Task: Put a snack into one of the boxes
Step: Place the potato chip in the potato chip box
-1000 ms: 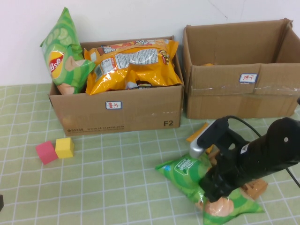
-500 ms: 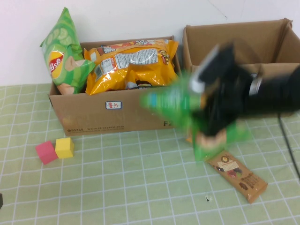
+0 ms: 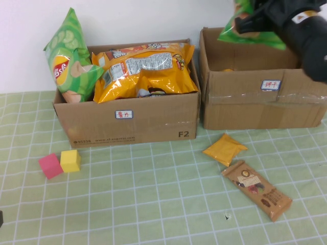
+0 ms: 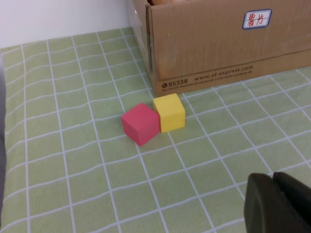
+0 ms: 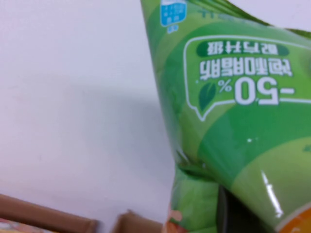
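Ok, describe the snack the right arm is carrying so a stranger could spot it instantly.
Find the right-hand cardboard box against the wall. Above its back edge, the right gripper holds a green snack bag in the air. It is the only snack off the table; the other green bag stands in the left box, and the left gripper is parked near the cubes.

A glossy plastic green chip bag (image 5: pixel 228 121) catches highlights, the two boxes (image 3: pixel 127 120) are matt corrugated cardboard, and the red cube (image 4: pixel 140 123) looks matt, possibly foam.

Green checked tablecloth (image 3: pixel 153 204) under two cardboard boxes (image 3: pixel 127 120), pink cube (image 3: pixel 50 166), yellow cube (image 3: pixel 70 160), orange packet (image 3: pixel 225 148), brown bar (image 3: pixel 257 189).
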Controlling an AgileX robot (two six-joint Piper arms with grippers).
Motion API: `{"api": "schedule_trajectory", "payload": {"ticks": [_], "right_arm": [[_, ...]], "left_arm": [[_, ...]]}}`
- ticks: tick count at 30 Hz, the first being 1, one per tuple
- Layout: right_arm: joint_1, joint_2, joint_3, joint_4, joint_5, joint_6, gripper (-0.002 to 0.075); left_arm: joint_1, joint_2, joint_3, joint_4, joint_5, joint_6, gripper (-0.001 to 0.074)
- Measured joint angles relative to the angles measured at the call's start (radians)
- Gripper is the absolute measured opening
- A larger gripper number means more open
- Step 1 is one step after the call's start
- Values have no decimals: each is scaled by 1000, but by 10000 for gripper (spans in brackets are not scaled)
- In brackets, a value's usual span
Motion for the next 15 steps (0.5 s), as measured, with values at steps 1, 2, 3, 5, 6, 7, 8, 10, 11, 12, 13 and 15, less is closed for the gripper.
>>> {"api": "schedule_trajectory", "payload": {"ticks": [1, 2, 3, 5, 6, 7, 8, 10, 11, 12, 13, 15], "right_arm": [[4, 17, -15, 0, 0, 20, 261], [9, 34, -33, -3, 0, 42, 261], [17, 46, -53, -10, 0, 63, 261], [36, 77, -98, -48, 5, 119, 261], [46, 92, -118, -68, 14, 142, 261], [59, 108, -146, -91, 21, 171, 261], [78, 126, -176, -111, 27, 201, 261], [108, 160, -232, -135, 29, 262, 261], [125, 180, -264, -143, 29, 287, 261], [140, 197, -297, -148, 31, 305, 261], [156, 219, -331, -153, 31, 321, 261], [185, 261, -390, -156, 36, 337, 261]], "left_arm": [[0, 0, 0, 0, 0, 0, -1], [0, 0, 0, 0, 0, 0, -1], [0, 0, 0, 0, 0, 0, -1], [0, 0, 0, 3, 0, 0, -1], [0, 0, 0, 2, -2, 0, -1], [0, 0, 0, 2, -2, 0, -1], [0, 0, 0, 2, -2, 0, -1], [0, 0, 0, 2, -2, 0, -1], [0, 0, 0, 2, -2, 0, -1], [0, 0, 0, 2, -2, 0, -1], [0, 0, 0, 2, -2, 0, -1], [0, 0, 0, 2, -2, 0, -1]]}}
